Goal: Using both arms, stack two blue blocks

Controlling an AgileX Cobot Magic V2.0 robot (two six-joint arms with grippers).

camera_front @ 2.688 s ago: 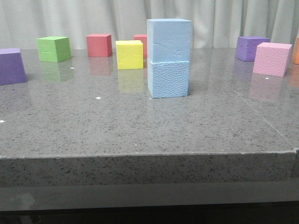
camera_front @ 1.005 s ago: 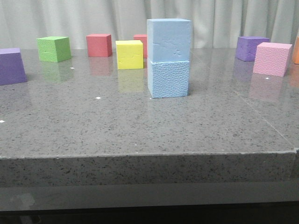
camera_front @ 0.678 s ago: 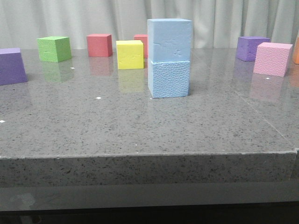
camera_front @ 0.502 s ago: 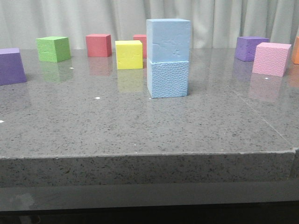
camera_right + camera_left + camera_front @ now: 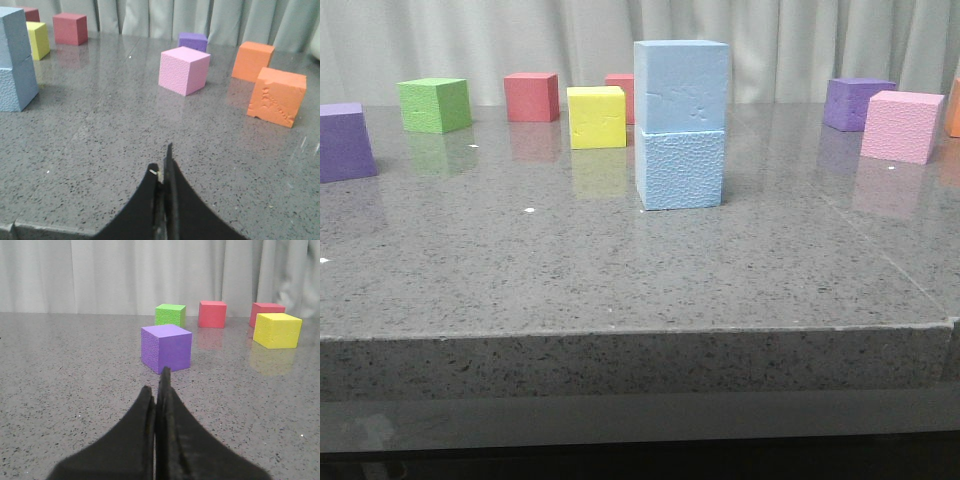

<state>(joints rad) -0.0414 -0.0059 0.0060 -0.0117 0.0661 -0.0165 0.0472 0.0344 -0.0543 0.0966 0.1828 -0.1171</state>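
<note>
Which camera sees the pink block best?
The right wrist view: the pink block sits near the middle, whole, with three faces showing. The front view shows it smaller, at the far right edge. The left wrist view misses it entirely.

Two sky-blue blocks — the top block (image 5: 682, 84) smooth with small dents, the bottom block (image 5: 680, 169) pebbly — on a speckled grey table (image 5: 620, 270); yellow cube (image 5: 596, 116) behind.

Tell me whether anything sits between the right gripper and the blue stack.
Nothing visible does. In the right wrist view, only bare grey table lies between the shut right gripper and the two blue blocks, already stacked. The pink cube sits off that line.
</note>
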